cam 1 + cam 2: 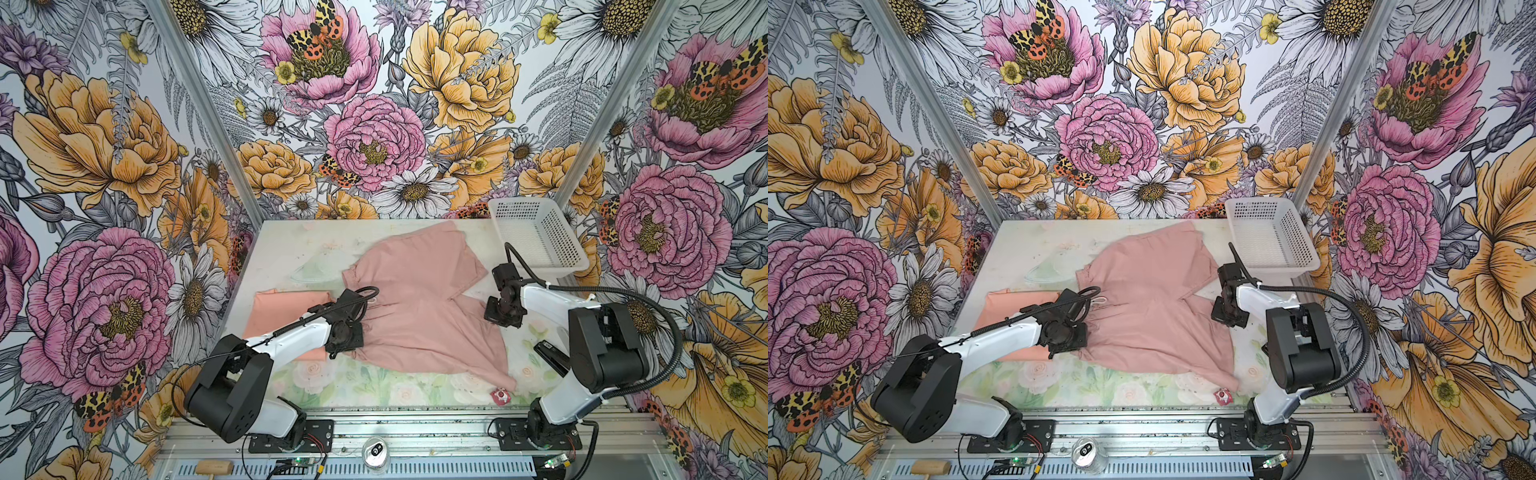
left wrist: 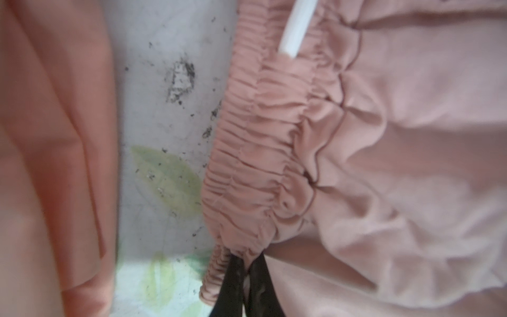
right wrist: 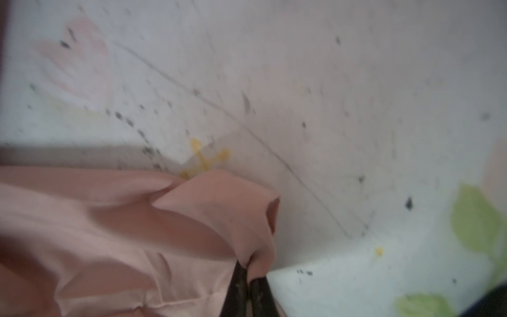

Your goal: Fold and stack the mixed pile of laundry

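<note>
Left gripper (image 2: 247, 274) pinches waistband (image 2: 247, 153) of dusty-pink garment (image 1: 415, 320), right gripper (image 3: 247, 277) its hem corner (image 3: 219, 197); best lift both evenly, cloth taut.

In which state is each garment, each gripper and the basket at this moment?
pink shorts: spread out, not folded.
peach T-shirt: folded, lying left of the shorts.
left gripper: shut on the shorts' elastic waistband.
right gripper: shut on a hem corner of the shorts.
white basket: upright, far right corner.
</note>
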`<state>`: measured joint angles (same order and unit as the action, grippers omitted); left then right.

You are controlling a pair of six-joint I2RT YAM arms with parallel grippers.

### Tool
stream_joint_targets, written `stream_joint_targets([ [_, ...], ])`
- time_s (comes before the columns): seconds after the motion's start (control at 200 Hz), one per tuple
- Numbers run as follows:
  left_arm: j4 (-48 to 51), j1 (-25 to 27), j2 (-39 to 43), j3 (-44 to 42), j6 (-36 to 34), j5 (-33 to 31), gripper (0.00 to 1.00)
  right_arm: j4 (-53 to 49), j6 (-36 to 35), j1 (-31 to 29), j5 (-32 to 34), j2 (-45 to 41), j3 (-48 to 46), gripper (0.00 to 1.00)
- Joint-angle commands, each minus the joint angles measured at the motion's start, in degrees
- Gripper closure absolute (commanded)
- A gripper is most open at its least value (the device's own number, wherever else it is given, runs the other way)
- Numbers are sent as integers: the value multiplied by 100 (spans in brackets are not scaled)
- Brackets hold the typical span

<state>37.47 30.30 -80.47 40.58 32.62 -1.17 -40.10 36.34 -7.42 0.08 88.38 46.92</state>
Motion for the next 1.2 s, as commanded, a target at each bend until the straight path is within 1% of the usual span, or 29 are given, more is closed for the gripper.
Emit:
stream_joint_targets([
  [0.0,147,94,139,-170,76,222,100,-934,472,34,-84,-861,-612,100],
  [0.055,154,107,186,-243,120,236,100,-1136,517,38,-7,-1231,-739,100],
  [0.115,149,116,207,-311,165,218,100,-1236,492,73,94,-1451,-758,99],
  [0.155,140,116,202,-322,165,210,100,-1255,407,111,137,-1488,-689,87],
  [0.19,141,119,185,-299,153,211,100,-1287,318,143,141,-1449,-565,79],
  [0.275,197,116,178,-156,100,255,100,-1409,106,163,90,-1313,-34,69],
  [0.29,227,125,187,-121,96,253,99,-1431,65,163,81,-1280,76,68],
  [0.315,277,116,212,-51,87,245,95,-1467,0,162,80,-1218,255,66],
  [0.375,422,111,308,129,71,190,77,-1501,-164,171,88,-1042,736,61],
  [0.455,531,81,515,367,89,164,57,-1463,-397,180,216,-610,1382,55],
  [0.5,587,30,618,528,97,148,49,-1363,-537,189,161,-304,1734,52],
  [0.59,656,-84,732,904,54,56,41,-1121,-708,193,-17,348,2384,50],
  [0.676,655,-239,653,1299,-42,-41,39,-994,-820,188,-43,945,2922,49],
  [0.746,597,-345,402,1666,-237,-94,38,-966,-873,197,24,1367,3289,49],
  [0.871,345,-537,-499,2386,-606,-54,39,-867,-916,253,194,1873,3643,49],
  [1.011,-247,-827,-1613,2996,-786,364,42,-707,-900,363,186,2235,3758,49],
  [1.191,-275,-986,-2811,3926,-1019,398,46,-635,-943,389,108,2468,3927,49],
])
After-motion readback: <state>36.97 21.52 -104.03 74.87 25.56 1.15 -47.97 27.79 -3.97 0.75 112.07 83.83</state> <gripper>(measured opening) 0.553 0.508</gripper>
